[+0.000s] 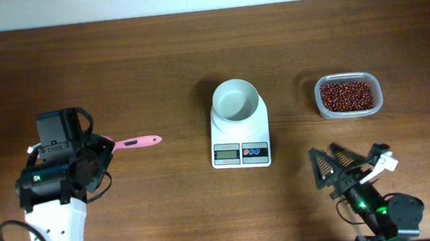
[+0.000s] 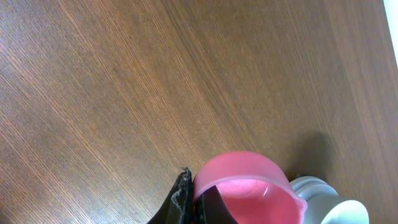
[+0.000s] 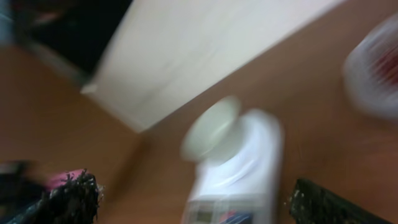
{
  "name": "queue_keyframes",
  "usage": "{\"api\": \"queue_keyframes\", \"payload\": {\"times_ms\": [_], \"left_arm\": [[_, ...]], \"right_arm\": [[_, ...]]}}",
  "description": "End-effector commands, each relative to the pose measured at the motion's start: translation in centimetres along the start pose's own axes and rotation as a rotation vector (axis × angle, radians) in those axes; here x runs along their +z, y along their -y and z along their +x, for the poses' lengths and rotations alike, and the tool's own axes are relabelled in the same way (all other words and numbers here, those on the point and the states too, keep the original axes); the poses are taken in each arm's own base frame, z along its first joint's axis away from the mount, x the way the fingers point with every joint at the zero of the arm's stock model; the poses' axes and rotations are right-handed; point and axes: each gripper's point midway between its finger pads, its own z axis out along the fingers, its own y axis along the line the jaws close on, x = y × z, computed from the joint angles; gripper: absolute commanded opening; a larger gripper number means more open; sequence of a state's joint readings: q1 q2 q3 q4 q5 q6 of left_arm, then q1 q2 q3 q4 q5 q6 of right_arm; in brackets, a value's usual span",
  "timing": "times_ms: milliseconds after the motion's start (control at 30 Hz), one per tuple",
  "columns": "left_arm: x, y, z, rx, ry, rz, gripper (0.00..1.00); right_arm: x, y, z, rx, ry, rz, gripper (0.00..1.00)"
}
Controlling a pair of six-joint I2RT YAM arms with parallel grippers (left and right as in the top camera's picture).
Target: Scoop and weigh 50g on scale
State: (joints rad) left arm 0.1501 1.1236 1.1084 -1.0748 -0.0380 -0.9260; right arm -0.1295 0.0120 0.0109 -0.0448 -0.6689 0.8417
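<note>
Clamping a small pink plastic scoop (image 1: 140, 141) in the left gripper (image 1: 102, 146) with jaws pinched almost together on it, well left of the small white digital scale (image 1: 239, 138), pink end aimed across the dark wooden table (image 1: 155, 63) toward it, probably for an easy reach. Holding the right gripper (image 1: 334, 161) spread wide on nothing, near the clear plastic tub (image 1: 377, 100) of loose dark red-brown beans (image 1: 345, 95) to the scale's right, perhaps free to steady it. Showing an empty round white bowl (image 1: 235, 101) on the scale, so seemingly no beans weighed yet.
</note>
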Motion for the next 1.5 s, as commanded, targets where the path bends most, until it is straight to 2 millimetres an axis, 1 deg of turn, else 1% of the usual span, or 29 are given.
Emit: {"api": "queue_keyframes", "payload": {"times_ms": [0, 67, 100, 133, 200, 267, 333, 367, 400, 433, 467, 500, 533, 600, 633, 700, 767, 833, 867, 933, 967, 1000, 1067, 1167, 1200, 1233, 1300, 1400, 1467], "left_arm": [[-0.1, 0.0, -0.2, 0.012, 0.005, -0.001, 0.0], [-0.1, 0.0, -0.2, 0.012, 0.005, -0.002, 0.0], [-0.1, 0.0, -0.2, 0.012, 0.004, -0.002, 0.0], [-0.1, 0.0, -0.2, 0.012, 0.005, -0.002, 0.0], [-0.1, 0.0, -0.2, 0.012, 0.004, -0.003, 0.0], [0.0, 0.0, -0.2, 0.012, 0.001, -0.007, 0.0], [0.1, 0.0, -0.1, 0.013, -0.001, -0.01, 0.0], [0.1, 0.0, -0.1, 0.012, -0.001, -0.01, 0.0], [0.1, 0.0, -0.1, 0.012, -0.001, -0.01, 0.0], [0.1, 0.0, -0.1, 0.013, -0.001, -0.01, 0.0], [0.1, 0.0, -0.1, 0.012, -0.002, -0.01, 0.0], [0.1, 0.0, 0.0, 0.012, -0.008, -0.007, 0.0], [0.1, 0.5, 0.6, 0.012, -0.045, 0.022, 0.0], [-0.1, 1.8, 2.4, 0.012, -0.15, 0.101, 0.0], [-0.3, 2.4, 3.3, 0.011, -0.202, 0.138, 0.0], [-0.8, 3.8, 5.8, 0.022, -0.347, 0.214, 0.0], [-1.0, 4.6, 7.2, 0.079, -0.417, 0.256, 0.0], [-0.6, 4.9, 8.3, 0.108, -0.458, 0.246, 0.0], [-0.4, 5.0, 8.7, 0.12, -0.473, 0.238, 0.0], [0.0, 5.2, 9.5, 0.141, -0.498, 0.224, 0.0], [0.4, 5.3, 10.1, 0.154, -0.515, 0.212, 0.0], [0.7, 5.4, 10.7, 0.169, -0.535, 0.198, 0.0], [1.0, 5.5, 11.3, 0.186, -0.553, 0.186, 0.0], [1.0, 5.5, 12.0, 0.216, -0.558, 0.173, 0.0], [1.1, 5.4, 12.1, 0.22, -0.554, 0.169, 0.0], [1.0, 5.5, 12.2, 0.224, -0.556, 0.17, 0.0], [1.0, 5.5, 12.4, 0.23, -0.559, 0.171, 0.0], [0.8, 5.6, 13.1, 0.228, -0.569, 0.162, 0.0], [0.7, 5.8, 13.6, 0.249, -0.577, 0.167, 0.0]], "right_arm": [[-0.4, -2.9, 2.6, 0.282, -0.177, -0.141, 0.99], [-0.2, -3.2, -0.9, 0.274, -0.002, -0.141, 0.99], [-0.4, -4.0, -2.2, 0.232, 0.059, -0.169, 1.0], [-0.9, -5.3, -4.1, 0.176, 0.146, -0.211, 0.98], [-1.4, -6.0, -6.6, 0.128, 0.247, -0.176, 0.98], [-1.4, -6.4, -7.2, 0.041, 0.236, -0.116, 0.98], [-1.0, -6.9, -8.0, -0.056, 0.175, -0.012, 0.98], [-0.7, -6.8, -8.6, -0.065, 0.134, 0.056, 0.95], [-0.5, -5.7, -9.1, 0.003, 0.087, 0.177, 0.91], [-0.4, -5.2, -9.1, 0.039, 0.059, 0.232, 0.88], [-0.2, -4.6, -8.9, 0.09, 0.006, 0.294, 0.86], [0.2, -4.5, -8.5, 0.119, -0.051, 0.309, 0.86], [1.5, -5.8, -7.3, 0.117, -0.178, 0.221, 0.87], [2.7, -7.5, -4.7, 0.196, -0.374, 0.06, 0.88], [3.0, -7.7, -3.9, 0.238, -0.44, 0.022, 0.88], [3.6, -7.5, -2.0, 0.321, -0.586, -0.064, 0.88], [3.9, -7.5, -1.1, 0.337, -0.661, -0.137, 0.88], [4.5, -6.9, 0.3, 0.385, -0.727, -0.14, 0.88], [4.8, -7.0, 1.1, 0.388, -0.761, -0.146, 0.88], [5.4, -8.0, 2.7, 0.352, -0.826, -0.194, 0.88], [6.2, -9.0, 4.1, 0.299, -0.863, -0.226, 0.87], [7.2, -9.2, 5.2, 0.291, -0.873, -0.181, 0.87], [8.5, -9.8, 6.2, 0.29, -0.86, -0.136, 0.87], [9.6, -13.0, 6.7, 0.202, -0.831, -0.244, 0.87], [10.0, -13.7, 6.8, 0.175, -0.816, -0.26, 0.87], [10.4, -13.9, 7.2, 0.186, -0.801, -0.232, 0.87], [10.8, -13.9, 7.8, 0.207, -0.784, -0.181, 0.87], [11.1, -15.5, 9.1, 0.158, -0.764, -0.199, 0.87], [11.3, -16.0, 9.9, 0.146, -0.746, -0.183, 0.87]]}}
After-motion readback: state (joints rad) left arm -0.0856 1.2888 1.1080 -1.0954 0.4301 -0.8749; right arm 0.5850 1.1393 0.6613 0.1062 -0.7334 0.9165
